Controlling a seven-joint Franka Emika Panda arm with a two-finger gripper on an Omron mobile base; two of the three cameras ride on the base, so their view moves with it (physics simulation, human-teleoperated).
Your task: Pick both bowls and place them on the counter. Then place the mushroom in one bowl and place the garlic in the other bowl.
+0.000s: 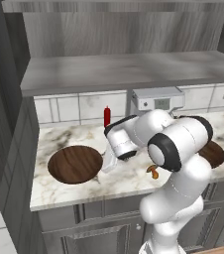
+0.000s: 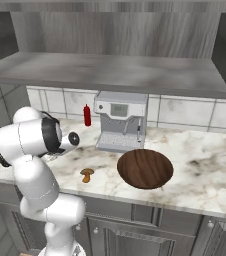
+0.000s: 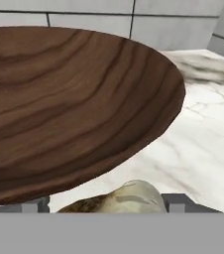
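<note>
In the hand view a pale, lumpy garlic [image 3: 126,199] lies on the marble counter [image 3: 203,149] between my gripper's [image 3: 106,203] fingertips [image 3: 179,203]. The jaws stand wide on either side of it, the right one close against it, a small gap on the left. Just beyond rises the rim of a dark wooden bowl [image 3: 74,109]. In the left base view my gripper [image 1: 107,167] points down at the counter [image 1: 84,191] just right of that bowl [image 1: 77,163]. The mushroom [image 1: 153,171] [image 2: 87,174] lies near the front edge. The other bowl [image 2: 145,168] [image 1: 214,153] sits further right.
A coffee machine [image 2: 120,125] [image 1: 156,101] stands against the tiled back wall, with a red bottle [image 1: 107,116] [image 2: 87,115] to its left. A grey shelf slab [image 1: 129,72] overhangs the rear of the counter. A grey tiled side [image 1: 5,124] wall borders the left end.
</note>
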